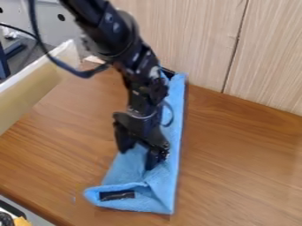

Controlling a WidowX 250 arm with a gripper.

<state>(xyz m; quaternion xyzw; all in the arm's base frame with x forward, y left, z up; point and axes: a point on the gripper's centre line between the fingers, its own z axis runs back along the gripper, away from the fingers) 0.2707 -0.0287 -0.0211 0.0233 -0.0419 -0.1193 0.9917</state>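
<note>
The black 2-finger gripper [137,160] hangs over a long, folded light-blue cloth [172,181], its 2 jaws apart, with blue fabric visible between them; whether the tips press into the fabric cannot be told. The cloth lies on a brown wood-grain tabletop [236,154], running from beside the pale wood-panelled wall [189,39] towards the near edge, where its end folds around a small dark patch [117,195].

The cloth is judged light, soft, limp and unlikely to break; its textured surface should grip well, though a shallow pinch may take only 1 layer. A raised fold or the turned near corner offers the best hold.

The arm and gripper hide the cloth's middle and part of its far end. The number of layers and the nature of the dark patch are hard to make out.
</note>
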